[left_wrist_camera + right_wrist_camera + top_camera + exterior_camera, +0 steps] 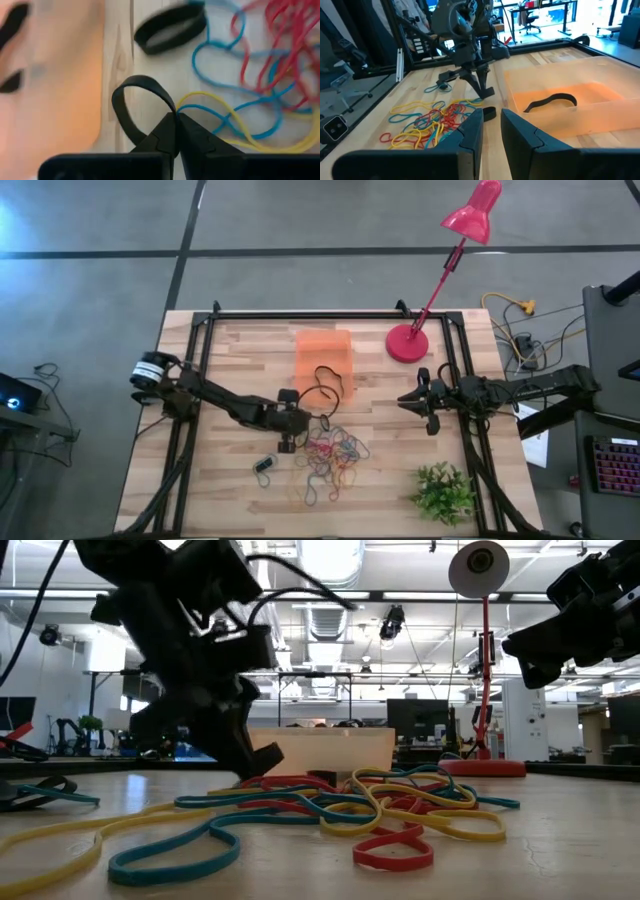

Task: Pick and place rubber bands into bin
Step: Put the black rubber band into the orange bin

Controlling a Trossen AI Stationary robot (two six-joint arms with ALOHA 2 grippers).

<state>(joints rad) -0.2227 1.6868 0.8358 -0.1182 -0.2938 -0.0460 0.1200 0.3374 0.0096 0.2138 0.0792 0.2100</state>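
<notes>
A heap of rubber bands [335, 452] in red, yellow, blue and green lies on the wooden table, near of the orange bin [323, 358]. My left gripper [292, 438] stands at the heap's left edge with its tips down at the table, shut on a black rubber band [131, 95]. Another black band [170, 27] lies flat beside it. My right gripper [491, 125] waits open at the table's right side, above the table, with nothing between its fingers. My left gripper pinches the black band at one end of its loop [167, 102] between its two fingertips. The fingers slant down from the table's left. The rest of the loop bulges out beside them, low over the table. A yellow band [196, 94] and a blue band [197, 107] also run to the tips; whether they are caught I cannot tell.
A black loop [325, 385] lies across the bin's near end. A red desk lamp [408, 342] stands at the far right, a small green plant [443, 492] at the near right. A small black object [265, 465] lies left of the heap.
</notes>
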